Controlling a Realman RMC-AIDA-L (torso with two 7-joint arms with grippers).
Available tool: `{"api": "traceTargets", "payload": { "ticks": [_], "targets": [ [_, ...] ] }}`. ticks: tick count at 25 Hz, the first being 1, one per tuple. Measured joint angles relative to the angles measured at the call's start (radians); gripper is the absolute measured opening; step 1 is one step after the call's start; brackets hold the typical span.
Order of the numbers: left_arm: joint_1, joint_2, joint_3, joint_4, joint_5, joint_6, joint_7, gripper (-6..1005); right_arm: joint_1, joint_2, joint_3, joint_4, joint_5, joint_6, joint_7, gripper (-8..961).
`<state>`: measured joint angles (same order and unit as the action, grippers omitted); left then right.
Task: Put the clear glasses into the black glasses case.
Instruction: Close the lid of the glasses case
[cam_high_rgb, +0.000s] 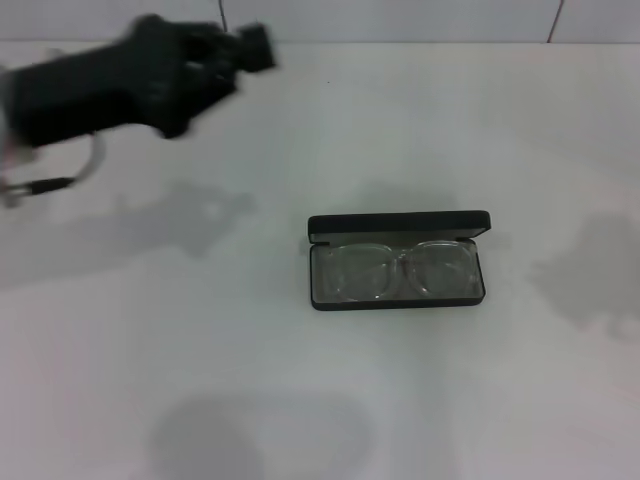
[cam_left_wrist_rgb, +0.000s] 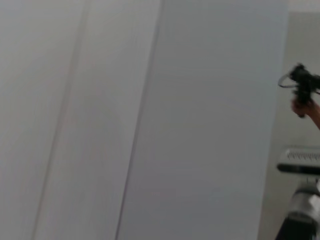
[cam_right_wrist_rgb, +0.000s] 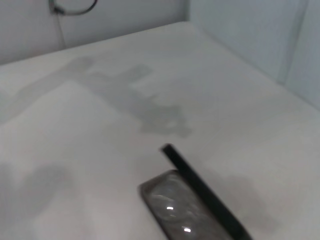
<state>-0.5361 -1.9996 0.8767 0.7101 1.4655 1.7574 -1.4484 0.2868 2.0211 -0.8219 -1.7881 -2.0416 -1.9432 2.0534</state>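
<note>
Left gripper (cam_high_rgb: 255, 47) up high, far-left over table (cam_high_rgb: 150, 350), fingers' state can't tell; clear glasses (cam_high_rgb: 397, 270) sit inside open black glasses case (cam_high_rgb: 400, 228).

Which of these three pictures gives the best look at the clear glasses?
The head view: it shows the clear glasses whole, lying inside the open black glasses case, both lenses visible. The right wrist view catches only one end of the case with part of a lens glinting. The left wrist view shows none of them.
</note>
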Motion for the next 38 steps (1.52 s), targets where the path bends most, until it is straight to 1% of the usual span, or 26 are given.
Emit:
{"api": "traceTargets", "payload": {
  "ticks": [1,2,3,4,5,6,7,8,9,11,13,16,21,24,27,29,38],
  "targets": [
    [-0.018,-0.015,0.001,-0.001,0.022,-0.012,-0.002,83,-0.001,0.0,0.022,0.009,0.0,-0.01,-0.007,103],
    [-0.032,-0.027,0.0,-0.001,0.046,-0.025,-0.005,83,-0.003,0.001,0.082,0.031,0.001,-0.032,-0.028,103],
    [-0.058,-0.048,0.001,-0.003,0.079,-0.046,-0.012,83,-0.004,0.001,0.142,0.059,0.003,-0.052,-0.05,103],
    [-0.082,-0.063,0.001,-0.011,0.118,-0.066,-0.018,83,-0.004,0.001,0.207,0.092,0.007,-0.071,-0.075,103],
    [-0.115,-0.075,0.001,-0.034,0.154,-0.09,-0.023,83,-0.005,0.0,0.248,0.114,0.009,-0.081,-0.091,103],
    [-0.139,-0.082,0.003,-0.056,0.175,-0.105,-0.025,93,-0.005,0.0,0.3,0.142,0.012,-0.096,-0.112,104],
    [-0.179,-0.085,0.008,-0.106,0.2,-0.131,-0.02,103,-0.006,-0.001,0.356,0.171,0.015,-0.113,-0.136,104],
    [-0.218,-0.086,0.018,-0.159,0.215,-0.162,-0.009,113,-0.006,-0.001,0.356,0.171,0.015,-0.113,-0.136,104],
    [-0.244,-0.086,0.033,-0.216,0.223,-0.196,0.005,123,-0.008,-0.002,0.477,0.228,0.017,-0.144,-0.186,104],
    [-0.288,-0.086,0.063,-0.27,0.227,-0.253,0.021,143,-0.009,-0.002,0.543,0.26,0.018,-0.164,-0.218,105],
    [-0.308,-0.087,0.108,-0.29,0.227,-0.299,0.028,148,-0.01,-0.003,0.623,0.308,0.02,-0.19,-0.255,105],
    [-0.317,-0.088,0.159,-0.294,0.22,-0.328,0.022,155,-0.022,-0.007,0.659,0.357,0.021,-0.2,-0.288,107],
    [-0.313,-0.086,0.169,-0.301,0.232,-0.384,0.016,161,-0.031,-0.008,0.663,0.413,0.022,-0.192,-0.319,110],
    [-0.312,-0.089,0.176,-0.318,0.253,-0.44,0.022,164,-0.027,-0.009,0.665,0.441,0.022,-0.186,-0.327,113],
    [-0.315,-0.094,0.214,-0.344,0.255,-0.517,0.039,168,-0.023,-0.01,0.666,0.462,0.023,-0.179,-0.335,115],
    [-0.316,-0.095,0.237,-0.354,0.252,-0.545,0.043,170,-0.021,-0.011,0.666,0.469,0.021,-0.172,-0.336,117],
    [-0.313,-0.096,0.249,-0.363,0.254,-0.548,0.045,180,-0.016,-0.016,0.664,0.517,0.019,-0.148,-0.35,124]
  ]
}}
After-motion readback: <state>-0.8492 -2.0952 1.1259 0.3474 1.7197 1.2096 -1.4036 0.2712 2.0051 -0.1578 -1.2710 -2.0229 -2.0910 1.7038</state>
